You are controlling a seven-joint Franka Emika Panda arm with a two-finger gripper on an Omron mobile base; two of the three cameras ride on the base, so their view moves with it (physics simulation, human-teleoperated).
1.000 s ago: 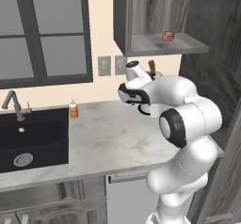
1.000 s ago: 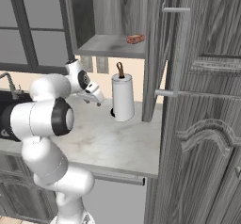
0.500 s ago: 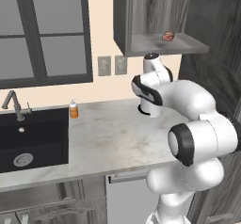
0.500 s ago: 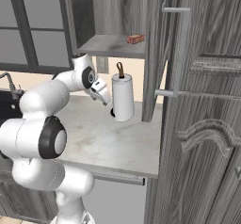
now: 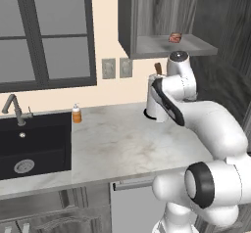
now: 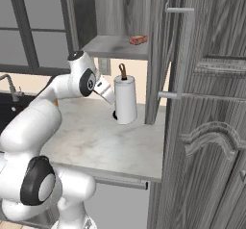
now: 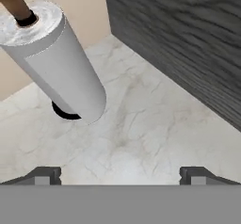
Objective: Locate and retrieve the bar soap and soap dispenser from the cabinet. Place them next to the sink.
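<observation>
The reddish-pink bar soap (image 5: 175, 37) (image 6: 138, 39) lies on the grey shelf of the open dark wall cabinet (image 5: 162, 45) (image 6: 111, 46). On the counter, the orange soap dispenser (image 5: 76, 113) stands just right of the black sink (image 5: 30, 146). My gripper (image 6: 109, 94) hangs below the shelf, close beside the white paper-towel roll (image 6: 126, 100). In the hand view the gripper (image 7: 120, 176) is open over bare marble, nothing between its fingertips (image 7: 45, 175), with the roll (image 7: 63, 65) ahead to the left.
The open cabinet door (image 6: 204, 108) fills the right side, with a dark wood panel (image 7: 188, 44) close to the hand. A grey faucet (image 5: 14, 110) stands behind the sink. Wall outlets (image 5: 116, 68) sit under the cabinet. Marble counter (image 5: 122, 144) stretches between sink and roll.
The arm has swung right from mid-counter toward the paper-towel roll under the cabinet, and the hand has risen. The jaws have stayed open. The soaps have not moved.
</observation>
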